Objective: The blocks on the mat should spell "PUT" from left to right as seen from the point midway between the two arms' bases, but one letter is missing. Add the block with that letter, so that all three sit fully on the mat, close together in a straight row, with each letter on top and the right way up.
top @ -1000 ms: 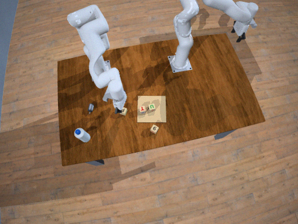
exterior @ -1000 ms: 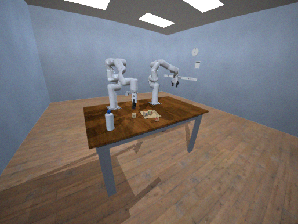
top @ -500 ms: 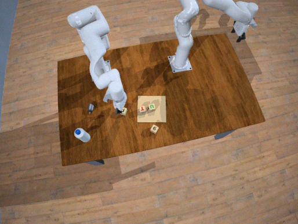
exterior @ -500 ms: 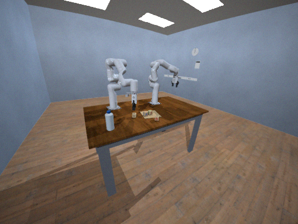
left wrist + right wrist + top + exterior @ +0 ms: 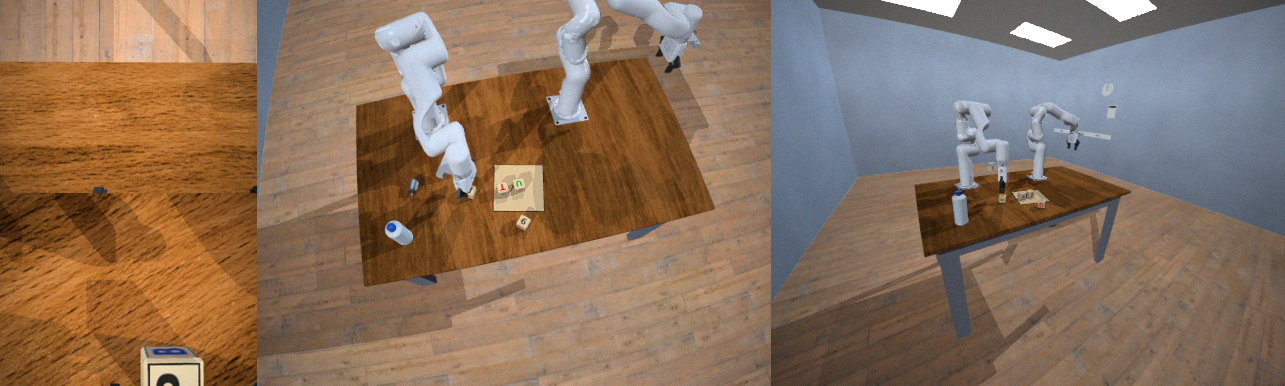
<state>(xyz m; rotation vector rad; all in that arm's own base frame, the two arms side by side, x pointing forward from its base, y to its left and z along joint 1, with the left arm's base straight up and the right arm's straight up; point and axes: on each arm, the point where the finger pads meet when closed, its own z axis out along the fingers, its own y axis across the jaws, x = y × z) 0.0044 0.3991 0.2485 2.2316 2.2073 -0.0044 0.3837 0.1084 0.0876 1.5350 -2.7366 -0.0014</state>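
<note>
- While my right gripper (image 5: 465,194) (image 5: 1002,189) (image 5: 184,384) is low over the bench (image 5: 627,165) (image 5: 1091,187) (image 5: 129,108) (image 5: 207,305), the top view shows a pale letter block (image 5: 472,192) (image 5: 1002,199) (image 5: 172,366) at its fingers, nearer the left edge than the right; I can't read its top there.
- Also from the top, the mat (image 5: 534,201) (image 5: 1037,200) carries the red T block (image 5: 502,188) (image 5: 1022,196) and green U block (image 5: 519,184) (image 5: 1030,194). The block marked 6 or 9 (image 5: 523,222) (image 5: 1041,205) sits between mat and bottom edge; the blue-capped bottle (image 5: 399,233) (image 5: 960,209) is near the bottom-left corner.
- In the exterior view, my left gripper (image 5: 671,66) (image 5: 1073,146) (image 5: 177,189) hangs raised, beyond the bench's top-right corner as the top view has it.
- My left wrist view shows fingers wide apart, holding nothing, above a bench edge.
- My right wrist view shows fingers mostly open, the block between them unclamped, a blue B on one side.

Has lowered the right gripper (image 5: 466,193) (image 5: 1002,189) (image 5: 185,384) since the earlier pictures, closing most of the gap seen between the fingertips and the pale block (image 5: 472,192) (image 5: 1002,199) (image 5: 172,371) under them. Now brings the jaws, parted, right down to the block's top in the exterior view, too small there to tell touching from just above. Also hides more of the block's marked top face behind the jaws in the top view.
</note>
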